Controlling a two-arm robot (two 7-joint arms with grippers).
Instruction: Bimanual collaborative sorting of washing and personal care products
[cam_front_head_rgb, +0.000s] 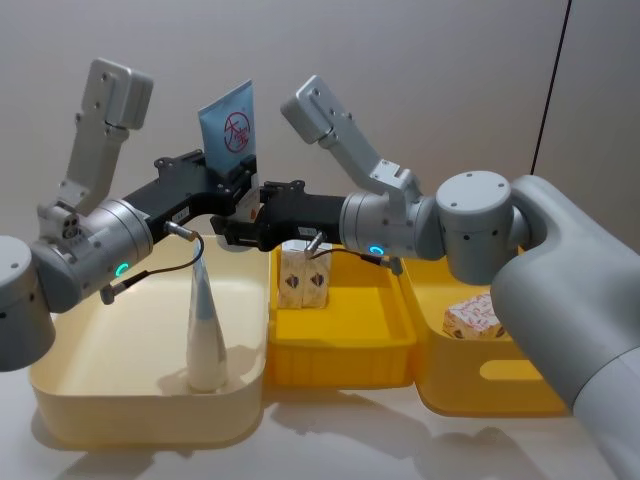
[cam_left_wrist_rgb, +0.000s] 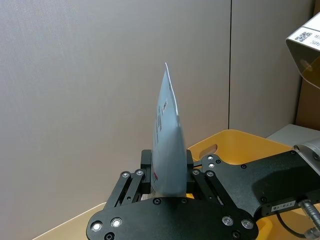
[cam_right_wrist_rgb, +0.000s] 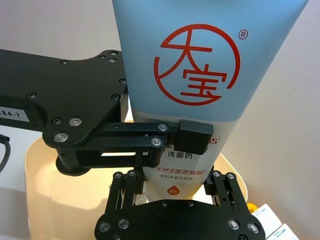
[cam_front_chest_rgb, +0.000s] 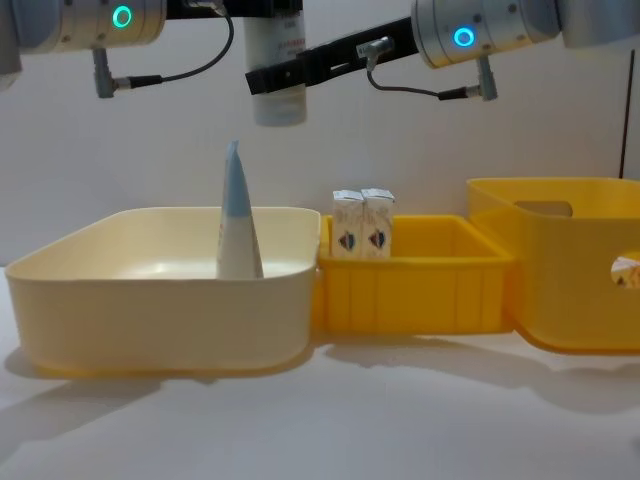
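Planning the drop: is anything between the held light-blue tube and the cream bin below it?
Yes. The held light-blue squeeze tube hangs over the cream plastic bin; inside, another light-blue tube stands upright, close to below it, so lowering straight down might hit it.

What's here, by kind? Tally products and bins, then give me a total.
Light-blue tubes: 2, one held up in the left gripper with the right gripper at its lower end, one standing in the cream bin
White cartons: 2, in the yellow tray
Patterned pack: 1, in the big yellow bin
Bins: 3
Total: 8
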